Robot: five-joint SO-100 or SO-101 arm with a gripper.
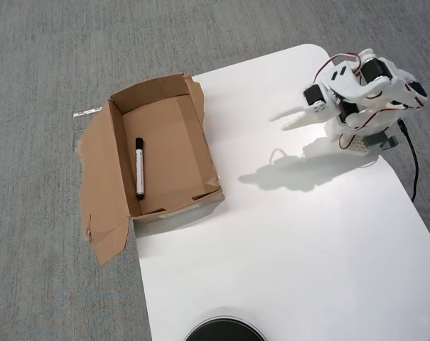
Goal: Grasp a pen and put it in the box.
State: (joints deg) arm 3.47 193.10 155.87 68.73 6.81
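The pen, white with a black cap, lies flat on the floor of the brown cardboard box, near its left wall, cap toward the far end. The box sits at the white table's left edge, its wide torn flap folded out to the left. My gripper hovers over the table's far right part, well to the right of the box, pointing left toward it. Its white fingers stand slightly apart with nothing between them.
The white table has a rounded far corner. A black round object shows at the bottom edge. The arm's base and a black cable sit at the right edge. Grey carpet surrounds the table.
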